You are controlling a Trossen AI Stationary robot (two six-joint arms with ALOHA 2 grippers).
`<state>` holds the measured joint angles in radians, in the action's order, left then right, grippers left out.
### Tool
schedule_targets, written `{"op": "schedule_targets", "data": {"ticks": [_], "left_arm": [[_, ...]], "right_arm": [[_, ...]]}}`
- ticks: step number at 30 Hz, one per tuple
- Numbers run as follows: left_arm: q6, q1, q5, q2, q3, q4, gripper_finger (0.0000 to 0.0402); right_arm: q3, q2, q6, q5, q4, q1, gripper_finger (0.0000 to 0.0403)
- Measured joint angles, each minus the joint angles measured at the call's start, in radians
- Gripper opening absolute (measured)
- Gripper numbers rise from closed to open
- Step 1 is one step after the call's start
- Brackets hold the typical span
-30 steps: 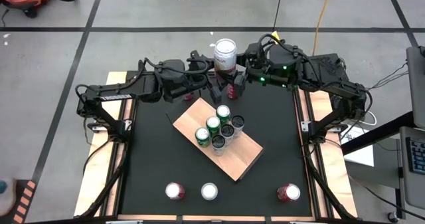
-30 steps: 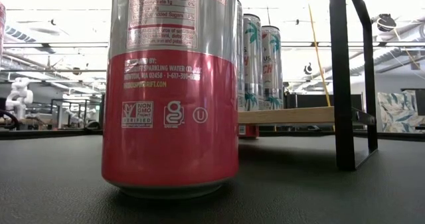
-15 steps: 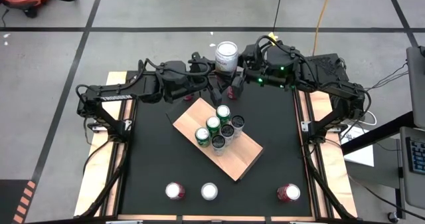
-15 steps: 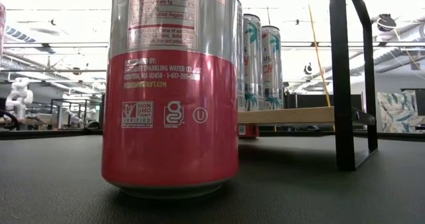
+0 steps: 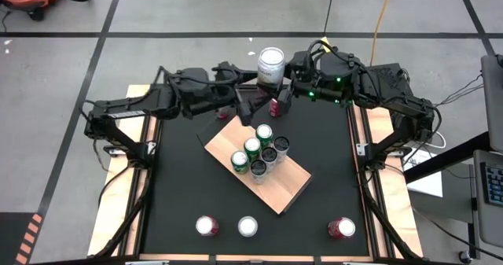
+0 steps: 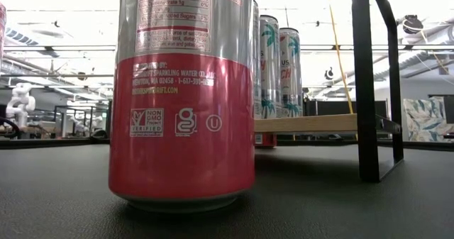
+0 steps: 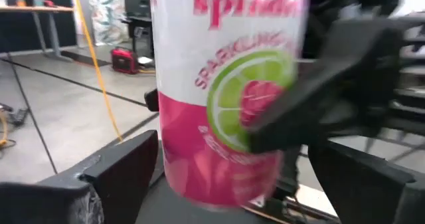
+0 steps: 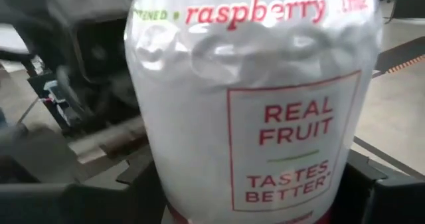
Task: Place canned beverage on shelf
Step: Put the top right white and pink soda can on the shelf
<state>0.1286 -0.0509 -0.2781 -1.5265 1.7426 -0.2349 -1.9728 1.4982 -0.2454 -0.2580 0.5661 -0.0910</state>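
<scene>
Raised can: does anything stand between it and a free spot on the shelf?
Partly. The can, held by the right gripper, hangs beyond the shelf's far corner. The open left gripper hovers beside it over that corner, and six cans crowd the board's far half. The near half is bare.

In the low view the near pink can (image 6: 182, 97) is cut off at twelve o'clock and hides most of the shelf (image 6: 312, 123); in the right wrist view the held can (image 8: 255, 98) fills the frame, its base cropped; the left gripper (image 7: 219, 177) looks blurred, perhaps clear of that can.
</scene>
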Motion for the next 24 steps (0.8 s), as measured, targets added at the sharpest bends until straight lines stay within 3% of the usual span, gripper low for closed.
{"op": "schedule_targets", "data": {"ticks": [5, 9, 16, 20, 24], "left_arm": [[0.075, 0.0, 0.095, 0.065, 0.0, -0.074, 0.0388], [0.191, -0.013, 0.245, 0.138, 0.001, -0.131, 0.0388], [0.167, -0.011, 0.268, 0.243, 0.0, -0.163, 0.0388], [0.291, -0.003, 0.283, 0.272, 0.0, -0.128, 0.0388], [0.311, -0.004, 0.339, 0.269, 0.0, -0.097, 0.0388]], "right_arm": [[0.0, -0.005, 0.039, 0.001, 0.008, 0.0, 0.0274], [0.0, -0.007, 0.056, 0.005, 0.007, 0.0, 0.0274], [0.0, -0.007, 0.057, 0.06, 0.017, 0.002, 0.0274], [0.0, -0.007, 0.057, 0.102, 0.027, 0.003, 0.0274], [0.0, -0.001, 0.051, 0.131, 0.031, 0.008, 0.0274]]}}
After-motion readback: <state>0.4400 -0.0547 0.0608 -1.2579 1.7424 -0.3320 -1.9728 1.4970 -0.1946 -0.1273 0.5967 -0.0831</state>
